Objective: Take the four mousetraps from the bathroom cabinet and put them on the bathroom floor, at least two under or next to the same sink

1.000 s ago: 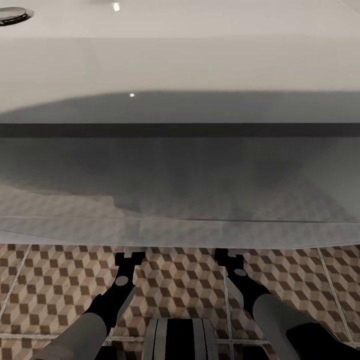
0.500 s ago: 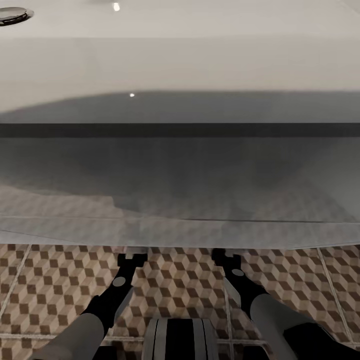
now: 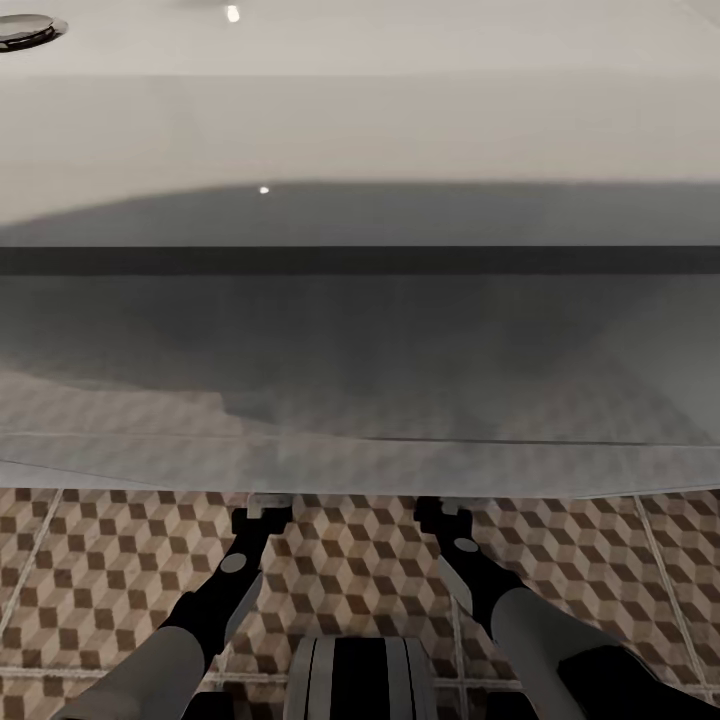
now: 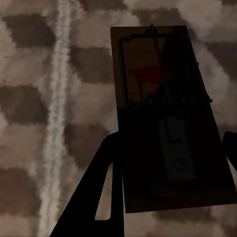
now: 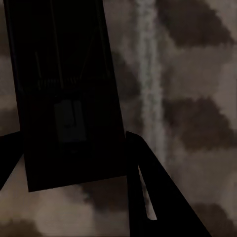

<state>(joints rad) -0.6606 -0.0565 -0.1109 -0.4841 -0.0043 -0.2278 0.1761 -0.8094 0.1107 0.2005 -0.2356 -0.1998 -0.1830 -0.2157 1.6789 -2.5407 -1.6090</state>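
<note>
Both grippers, left [image 4: 170, 163] and right [image 5: 69, 153], each hold a mousetrap [image 4: 165, 113] between narrowed fingers over the tiled floor [image 3: 110, 570] by the sink [image 3: 360, 130]; next, lower and release.

Glossy white sink [image 3: 360, 130] — drain [image 3: 28, 28] far-left.

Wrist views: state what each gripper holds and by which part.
Left gripper grips a mousetrap by its long side edges, near one end. Right gripper likewise grips a second mousetrap.
</note>
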